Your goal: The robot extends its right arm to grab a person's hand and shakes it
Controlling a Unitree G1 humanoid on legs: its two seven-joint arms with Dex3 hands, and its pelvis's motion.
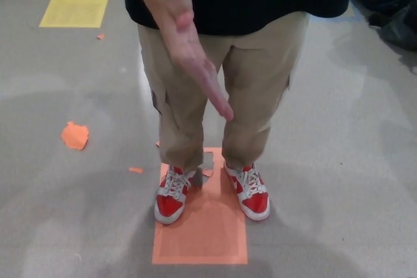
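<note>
Grey concrete floor [339, 161] fills the head view, an orange floor marker [202, 232] under a person's red shoes [172, 196]. The person's hand [192, 56] reaches forward, flat, fingers together, pointing down. Neither robot hand shows. The right arm should rise centrally, hand spread, and close gently around the palm.

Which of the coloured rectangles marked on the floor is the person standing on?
The orange rectangle at bottom centre, under the red-and-white sneakers. The yellow rectangle lies at the upper left, with nobody on it.
</note>
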